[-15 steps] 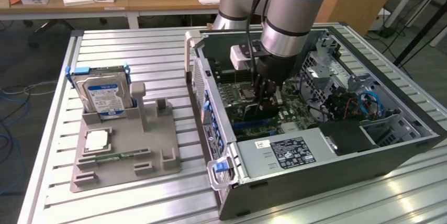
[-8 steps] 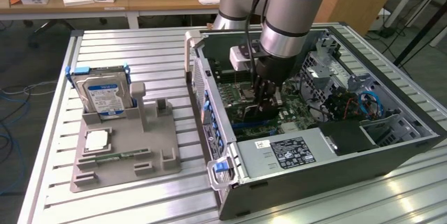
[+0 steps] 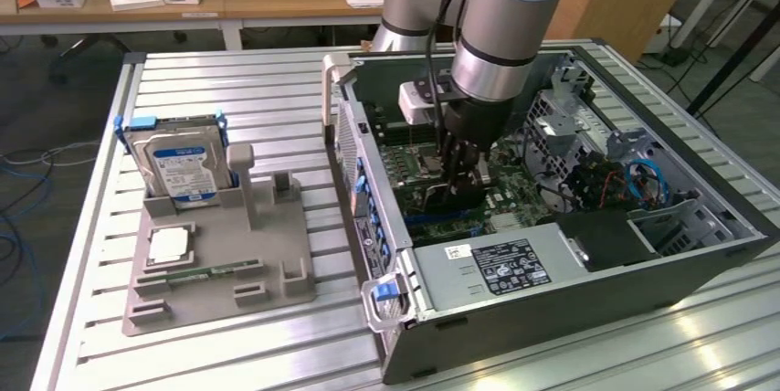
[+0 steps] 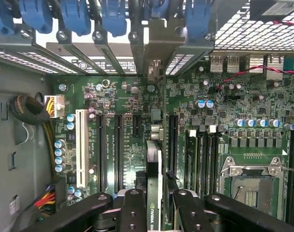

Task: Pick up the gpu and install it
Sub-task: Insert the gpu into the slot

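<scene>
We judge the first half of the task as done: the gpu is down at its slot between the fingers of the claw, which are opening to let it go. The claw stands deep inside the open computer case, which lies on the table toward its edge at the exterior view's right. The grey holder, near the opposite edge, carries the hard drive and the memory stick.

The installing is not finished in our opinion, because the card is only now being let go and we cannot tell if its lower edge sits in a slot.

The wrist view shows the card edge-on over the motherboard, with its metal bracket reaching the rear openings under the blue clips. The exterior view gives instead the whole table and the arm's upright pose
</scene>
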Robot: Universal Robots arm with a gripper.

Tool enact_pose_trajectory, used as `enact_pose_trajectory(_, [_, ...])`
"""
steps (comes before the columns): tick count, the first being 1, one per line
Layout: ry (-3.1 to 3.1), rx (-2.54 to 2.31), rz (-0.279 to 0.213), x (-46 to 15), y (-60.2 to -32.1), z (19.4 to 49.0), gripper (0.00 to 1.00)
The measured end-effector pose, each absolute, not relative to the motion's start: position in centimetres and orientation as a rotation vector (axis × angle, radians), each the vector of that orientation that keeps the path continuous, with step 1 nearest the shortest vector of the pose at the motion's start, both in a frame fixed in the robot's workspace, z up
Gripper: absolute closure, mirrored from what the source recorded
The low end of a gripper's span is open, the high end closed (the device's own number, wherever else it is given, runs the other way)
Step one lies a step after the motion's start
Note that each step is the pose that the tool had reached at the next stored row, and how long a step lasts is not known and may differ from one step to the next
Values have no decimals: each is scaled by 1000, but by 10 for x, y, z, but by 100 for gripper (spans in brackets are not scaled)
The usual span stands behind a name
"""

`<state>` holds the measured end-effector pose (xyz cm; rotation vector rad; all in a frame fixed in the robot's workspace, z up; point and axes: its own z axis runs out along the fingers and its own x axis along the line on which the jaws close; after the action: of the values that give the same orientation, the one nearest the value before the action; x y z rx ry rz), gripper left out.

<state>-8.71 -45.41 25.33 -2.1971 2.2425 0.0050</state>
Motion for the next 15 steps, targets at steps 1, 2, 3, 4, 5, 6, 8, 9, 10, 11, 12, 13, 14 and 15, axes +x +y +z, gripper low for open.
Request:
enact_pose_trajectory(1, [2242, -2197, 5, -87, -454, 254, 74])
enact_pose_trajectory(2, [2242, -2197, 5, -87, -454, 257, 74])
enact_pose_trajectory(3, [2242, -2197, 5, -87, -454, 258, 74])
enact_pose_trajectory(4, [2243, -2197, 4, -88, -454, 258, 74])
enact_pose_trajectory(5, [2245, -2199, 0, -88, -454, 258, 74])
enact_pose_trajectory(6, [2248, -2203, -8, -88, -454, 258, 74])
enact_pose_trajectory(8, [2257, -2211, -27, -88, -454, 258, 74])
enact_pose_trajectory(9, [2258, -2213, -31, -88, -454, 258, 74])
enact_pose_trajectory(10, [2258, -2213, -31, -88, -454, 258, 74])
enact_pose_trajectory(11, [2258, -2212, -31, -89, -453, 258, 74])
enact_pose_trajectory(12, [2258, -2212, -32, -89, -452, 258, 74])
enact_pose_trajectory(13, [2258, -2212, -32, -89, -451, 258, 74])
enact_pose_trajectory(14, [2258, -2212, -33, -89, -451, 257, 74])
enact_pose_trajectory(15, [2257, -2212, -33, -89, -450, 257, 74])
